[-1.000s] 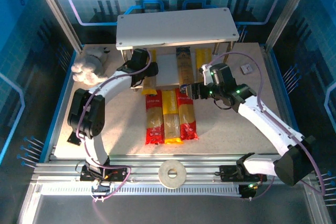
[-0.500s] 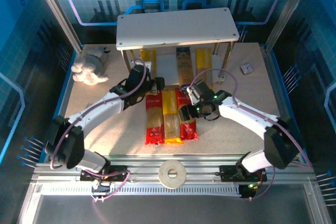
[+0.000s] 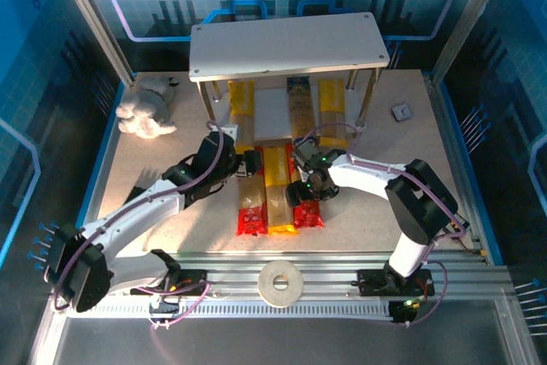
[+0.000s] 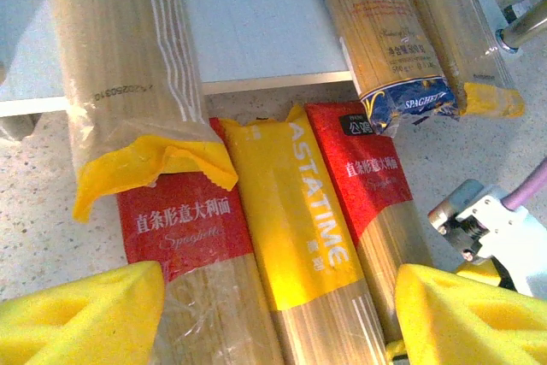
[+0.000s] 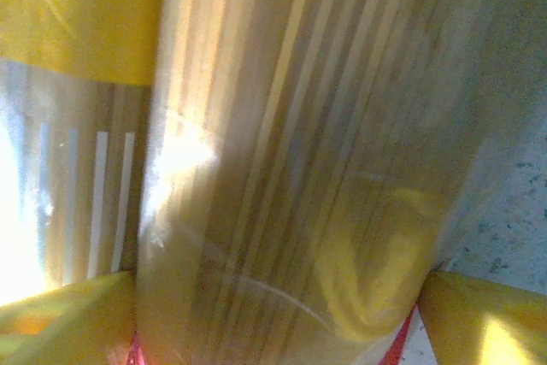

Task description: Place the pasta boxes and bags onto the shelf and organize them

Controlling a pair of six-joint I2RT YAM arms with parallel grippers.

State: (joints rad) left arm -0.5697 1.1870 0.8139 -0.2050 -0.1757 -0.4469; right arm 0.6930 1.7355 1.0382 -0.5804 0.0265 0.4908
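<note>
Top view: shelf (image 3: 286, 44) at far side of worktop (image 3: 367, 220). On its lower board (image 3: 272, 113) lie 3 packs lengthwise: L yellow pack (image 3: 242, 100), blue-end pack (image 3: 299, 107), R yellow pack (image 3: 332, 102). 3 more lie side by side on worktop just in front, touching: L red pack (image 3: 250, 198), mid yellow pack (image 3: 279, 198), R red pack (image 3: 312, 214). L jaws hang over far end of L red pack, R jaws low over middle of R red pack. Tape roll (image 3: 281, 280) on near rail, plush toy (image 3: 145, 113) far left.

L wrist view: L jaws part open, nothing held. Yellow pads (image 4: 81, 314) stand far apart, w/ L red pack (image 4: 184, 220), mid yellow pack (image 4: 299, 211) and part of R red pack (image 4: 367, 177) seen between them below. L yellow pack (image 4: 120, 66) overhangs board edge, its near end lying over L red pack's far end. Blue-end pack (image 4: 376, 49) and R yellow pack (image 4: 457, 32) also stick out past the edge.

R wrist view: blurred close-up. R jaws spread wide astride R red pack (image 5: 291, 168), one pad (image 5: 60, 322) at each side of it. Can't tell if they press it or just flank it. Mid yellow pack (image 5: 77, 23) just left, bare worktop (image 5: 504, 108) right.
</note>
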